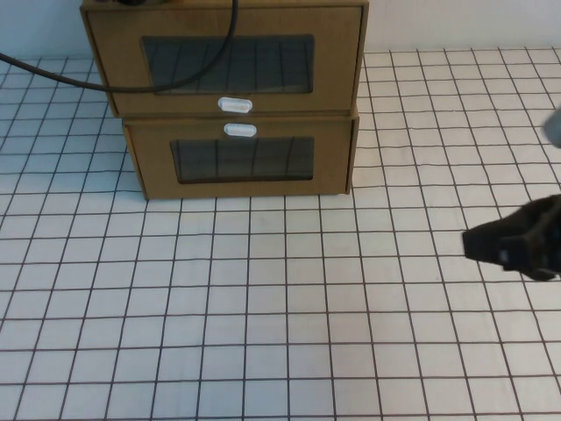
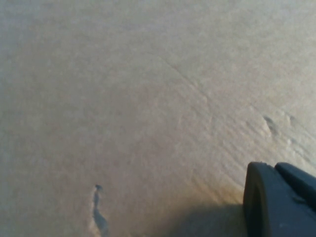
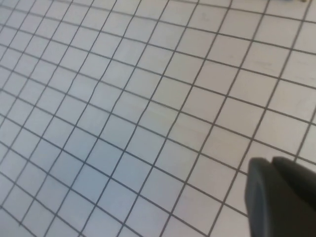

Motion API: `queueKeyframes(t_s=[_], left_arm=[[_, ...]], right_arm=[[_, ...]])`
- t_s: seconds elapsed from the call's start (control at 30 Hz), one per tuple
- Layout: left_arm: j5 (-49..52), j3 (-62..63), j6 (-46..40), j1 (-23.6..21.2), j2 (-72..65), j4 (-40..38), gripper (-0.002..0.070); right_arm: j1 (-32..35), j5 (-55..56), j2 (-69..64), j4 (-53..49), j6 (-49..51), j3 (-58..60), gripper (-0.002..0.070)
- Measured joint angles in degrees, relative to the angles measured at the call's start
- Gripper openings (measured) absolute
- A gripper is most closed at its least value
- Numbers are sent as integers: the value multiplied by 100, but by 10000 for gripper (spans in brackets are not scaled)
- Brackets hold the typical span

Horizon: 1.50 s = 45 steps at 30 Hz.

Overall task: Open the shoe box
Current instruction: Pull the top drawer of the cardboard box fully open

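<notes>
white surface (image 1: pixel 263 333) ruled with a dark grid fills most of the high view, with a pale wall along the top edge.

the right gripper (image 1: pixel 480 242) hangs over the surface at the right edge of the frame, middle height, its jaws together on nothing, tapering to a point toward the left. its arm is cut off by the frame edge. in the right wrist view only one dark corner of it (image 3: pixel 276 202) shows, above bare grid squares.

the left gripper (image 2: pixel 276 202) shows only in the left wrist view, as one dark piece in the lower right corner, close against brown cardboard (image 2: pixel 123 98) that fills that whole frame. whether its jaws are apart or together cannot be told, nor which box that cardboard belongs to.

two shoe boxes stand stacked in the upper left-centre of the high view, well apart from the right gripper. the upper shoe box (image 1: pixel 342 53) rests on the lower shoe box (image 1: pixel 333 158); both fronts are closed. there are two dark windows, upper (image 1: pixel 272 66) and lower (image 1: pixel 241 160), and two white handles, upper (image 1: pixel 235 105) and lower (image 1: pixel 240 131), just beside each other at the seam.

one black cable (image 1: pixel 44 70) runs in from the left edge and curves up across the upper window, leaving the frame at the top. a grey shape (image 1: pixel 554 127) at the right edge is blurred and cut off.
</notes>
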<state>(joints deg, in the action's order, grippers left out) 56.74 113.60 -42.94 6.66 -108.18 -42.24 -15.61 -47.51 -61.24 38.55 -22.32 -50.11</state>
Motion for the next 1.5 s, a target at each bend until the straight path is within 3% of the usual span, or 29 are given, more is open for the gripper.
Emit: queueKeyframes(t_s=[0.3,0.6,0.87,1.07,1.2,1.5], left_arm=[[31,0,66,0,0,0,-2],[44,0,111,0,0,-10,-2],[57,4,117,0,0,-10,-2],[80,13,117,0,0,-10,-2],[90,13,126,0,0,-10,-2],[90,17,126,0,0,-10,-2]], right_arm=[[-2439,377,-1703,-2708,1758,-1427,-11],[-3996,965,-2831,-7584,4010,-2034,-12],[-4283,1683,-3393,-11201,5881,-2065,2],[-4283,1785,-3714,-12881,6869,-2065,151],[-4283,1640,-4012,-13237,7088,-2205,246],[-4129,1276,-4775,-13306,6772,-3001,269]])
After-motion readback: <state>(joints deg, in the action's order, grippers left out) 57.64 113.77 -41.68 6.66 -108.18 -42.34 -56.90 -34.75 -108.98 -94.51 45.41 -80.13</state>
